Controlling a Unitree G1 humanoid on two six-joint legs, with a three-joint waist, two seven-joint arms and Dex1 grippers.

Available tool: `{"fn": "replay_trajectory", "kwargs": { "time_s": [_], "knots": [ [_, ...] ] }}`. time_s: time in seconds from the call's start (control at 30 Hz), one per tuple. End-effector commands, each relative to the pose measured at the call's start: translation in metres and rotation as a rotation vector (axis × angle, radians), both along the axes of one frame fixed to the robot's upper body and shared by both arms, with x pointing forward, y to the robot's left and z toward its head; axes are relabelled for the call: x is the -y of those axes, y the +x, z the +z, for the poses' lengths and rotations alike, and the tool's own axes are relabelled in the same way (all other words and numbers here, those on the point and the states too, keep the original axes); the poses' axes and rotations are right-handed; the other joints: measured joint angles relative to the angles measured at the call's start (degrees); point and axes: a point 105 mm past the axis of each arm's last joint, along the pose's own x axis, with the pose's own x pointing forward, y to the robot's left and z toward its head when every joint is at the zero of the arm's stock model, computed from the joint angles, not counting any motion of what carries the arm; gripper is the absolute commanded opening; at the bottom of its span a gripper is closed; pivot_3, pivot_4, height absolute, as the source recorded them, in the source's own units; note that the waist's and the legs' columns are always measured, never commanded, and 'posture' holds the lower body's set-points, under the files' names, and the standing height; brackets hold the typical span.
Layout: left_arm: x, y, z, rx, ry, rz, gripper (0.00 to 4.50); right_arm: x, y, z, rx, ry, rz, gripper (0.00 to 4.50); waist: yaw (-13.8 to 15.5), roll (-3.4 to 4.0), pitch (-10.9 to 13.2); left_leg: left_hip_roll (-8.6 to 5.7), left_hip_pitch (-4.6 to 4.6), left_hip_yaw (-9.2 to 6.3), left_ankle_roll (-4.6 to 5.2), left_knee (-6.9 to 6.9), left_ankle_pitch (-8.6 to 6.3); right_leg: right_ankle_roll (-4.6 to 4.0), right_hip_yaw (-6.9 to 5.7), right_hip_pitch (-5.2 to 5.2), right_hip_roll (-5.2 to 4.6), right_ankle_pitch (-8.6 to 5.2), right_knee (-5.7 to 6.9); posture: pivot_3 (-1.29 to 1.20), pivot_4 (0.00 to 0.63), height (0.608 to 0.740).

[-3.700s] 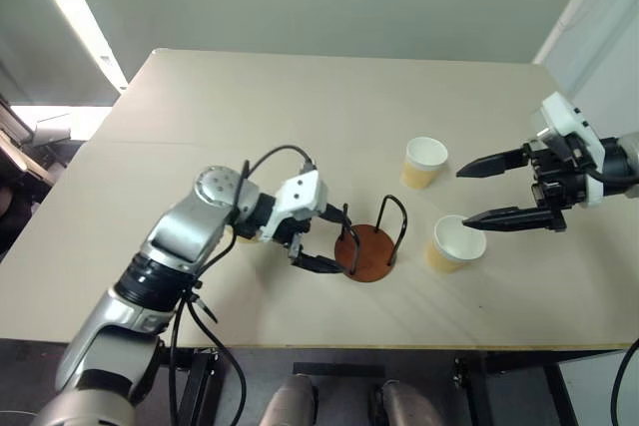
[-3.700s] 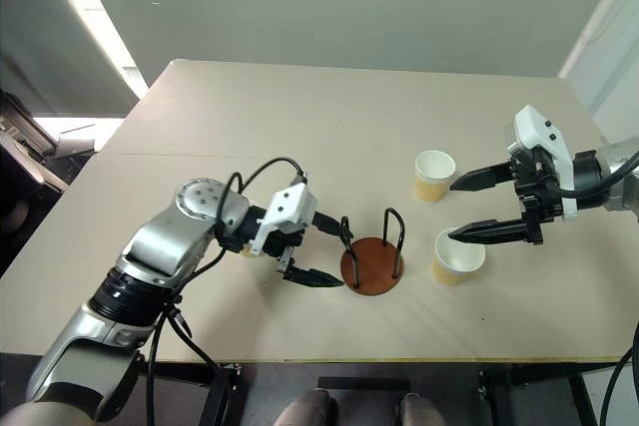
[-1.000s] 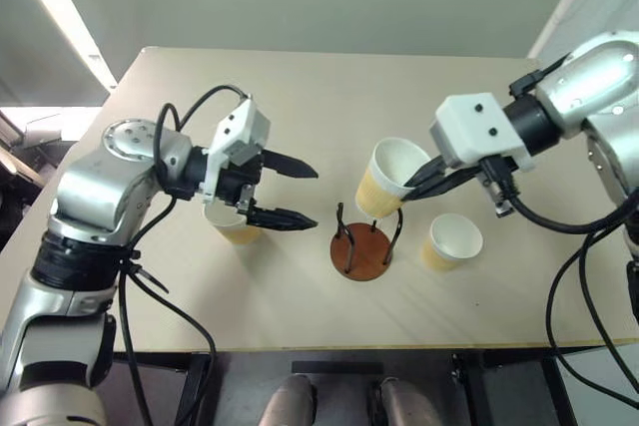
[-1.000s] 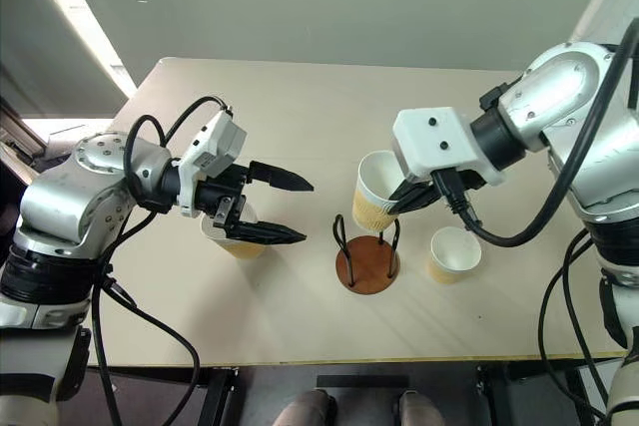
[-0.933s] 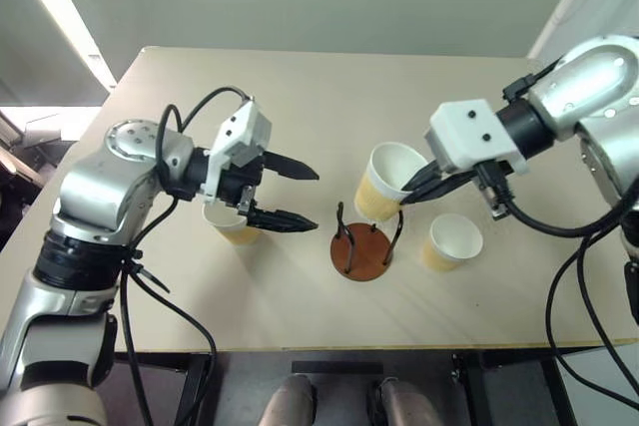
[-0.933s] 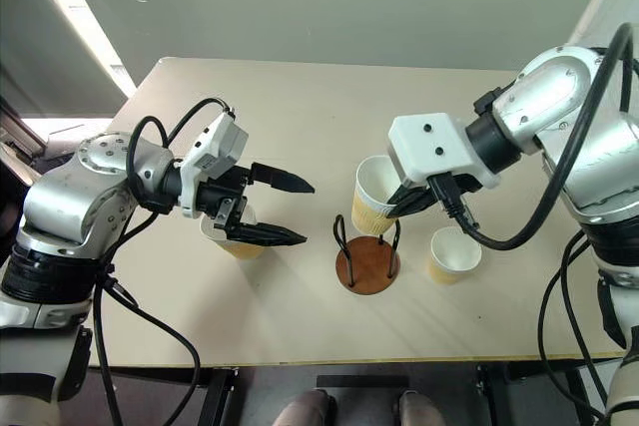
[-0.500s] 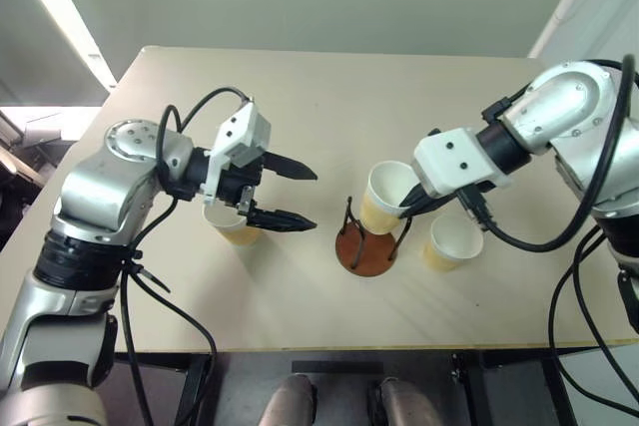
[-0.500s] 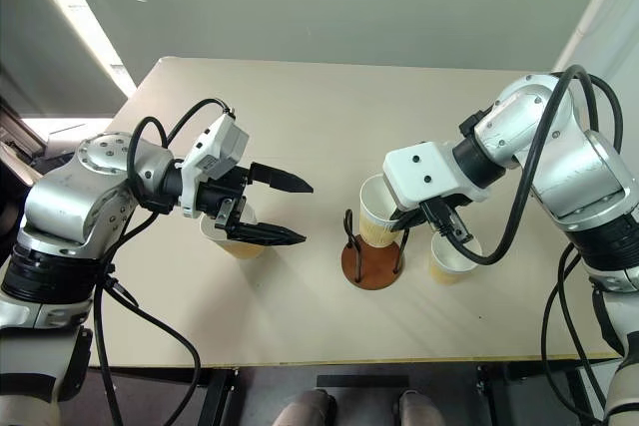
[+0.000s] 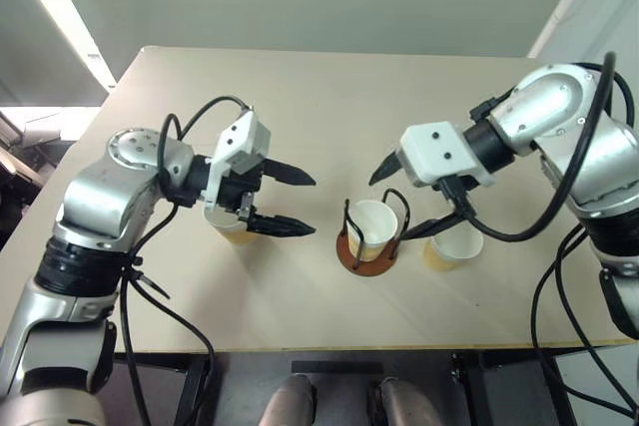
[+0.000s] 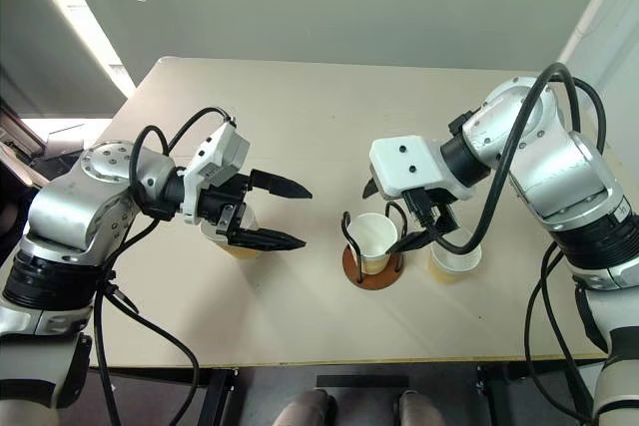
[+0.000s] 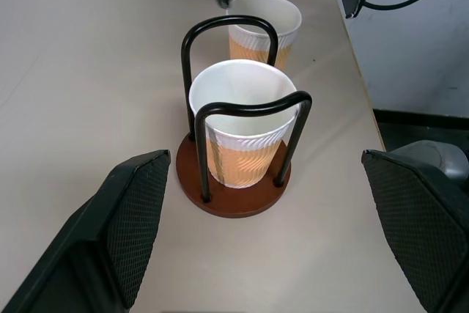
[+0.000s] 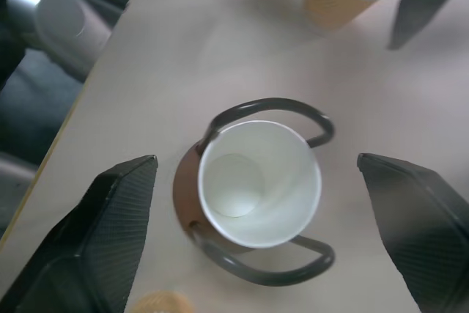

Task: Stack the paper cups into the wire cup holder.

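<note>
One paper cup [image 9: 371, 226] stands upright inside the wire cup holder [image 9: 349, 252], between its two black loops on the reddish-brown base. My right gripper [image 9: 389, 211] hangs open just above it, one finger on each side, touching nothing. A second paper cup [image 9: 454, 244] stands on the table right of the holder. A third paper cup [image 9: 228, 228] sits left of the holder, under my left gripper [image 9: 313, 207]. That gripper is open, empty and points toward the holder. The left wrist view shows the cup [image 11: 242, 130] in the holder [image 11: 227, 203].
The beige table [image 9: 300, 97] has bare room behind and in front of the holder. Its front edge [image 9: 300, 346] lies close to the holder, and the second cup [image 11: 260, 27] stands well in from the table's right-hand edge.
My right gripper lowered the cup into the wire holder, then opened and let it go; the cup now stands in the holder. The left arm stayed still.
</note>
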Motion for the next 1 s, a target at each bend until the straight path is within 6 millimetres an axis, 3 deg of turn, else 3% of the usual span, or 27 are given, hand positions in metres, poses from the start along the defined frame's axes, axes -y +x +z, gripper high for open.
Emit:
{"fn": "replay_trajectory", "kwargs": {
  "time_s": [0.03, 0.23, 0.57, 0.8, 1.0],
  "knots": [
    [-0.002, -0.008, 0.011, 0.051, -0.011, -0.002, 4.5, 0.003, 0.001, 0.019, 0.04, 0.077, -0.028, 4.32, -0.1, 0.0, 0.0, 0.0, 0.0, 0.0, 0.0, 0.0, 0.0, 0.0, 0.0, 0.0, 0.0, 0.0, 0.0, 0.0, 0.15, 0.74],
    [-0.008, -0.013, 0.013, 0.091, 0.029, 0.026, 4.5, 0.006, 0.005, 0.023, 0.022, 0.113, -0.055, 4.32, -0.1, 0.0, 0.0, 0.0, 0.01, 0.0, 0.0, -0.01, 0.0, 0.0, 0.0, 0.0, 0.01, 0.0, 0.0, 0.0, 0.15, 0.74],
    [-0.048, -0.013, -0.015, 0.317, 0.44, 0.136, 4.5, 0.015, 0.003, 0.026, -0.123, 0.149, -0.052, 4.32, -0.4, 0.0, 0.0, 0.01, 0.01, -0.02, 0.0, -0.04, 0.0, -0.04, 0.01, -0.03, 0.03, -0.02, -0.04, 0.0, 0.15, 0.74],
    [-0.056, -0.006, -0.012, 0.461, 0.577, 0.191, 4.5, 0.022, 0.002, 0.029, -0.205, 0.181, -0.064, 4.32, -0.5, 0.0, 0.0, 0.0, 0.01, -0.03, 0.0, -0.05, 0.0, -0.07, 0.01, -0.03, 0.02, -0.04, 0.0, 0.0, 0.15, 0.74],
    [-0.072, -0.001, -0.021, 0.471, 0.702, 0.251, 4.5, 0.028, 0.0, 0.029, -0.232, 0.183, -0.077, 4.32, -0.5, 0.0, 0.0, 0.01, 0.02, -0.02, -0.02, -0.14, -0.01, -0.1, 0.01, -0.05, 0.02, -0.06, 0.0, 0.0, 0.15, 0.74]
  ]
}}
